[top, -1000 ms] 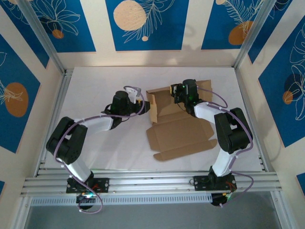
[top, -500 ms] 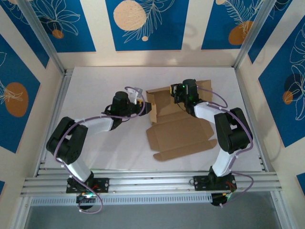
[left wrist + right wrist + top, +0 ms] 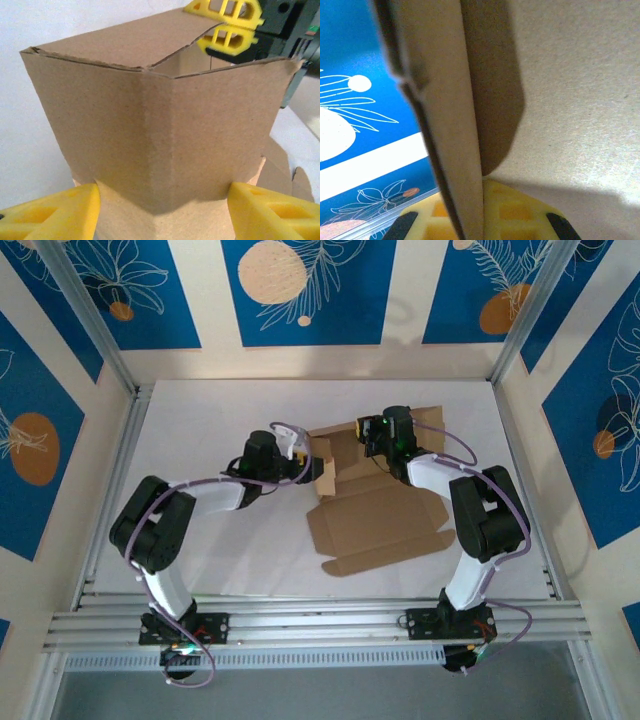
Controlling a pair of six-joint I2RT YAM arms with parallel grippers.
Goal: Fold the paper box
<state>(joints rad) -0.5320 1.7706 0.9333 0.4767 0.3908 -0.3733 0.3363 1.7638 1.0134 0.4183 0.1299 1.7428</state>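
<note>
The paper box (image 3: 160, 130) is matt brown cardboard, its grain rough and fibrous, its cut edges fuzzy. The fingers (image 3: 270, 214) are smooth yellow plastic. The tabletop (image 3: 200, 410) looks matt white; the near rails (image 3: 320, 622) are brushed metal.

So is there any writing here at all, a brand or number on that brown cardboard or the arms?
No readable text anywhere.
The plain brown cardboard box bears no print.
The blue wall panels carry only leaf and circle drawings.
The black-and-white robot arms show no legible label.
</note>
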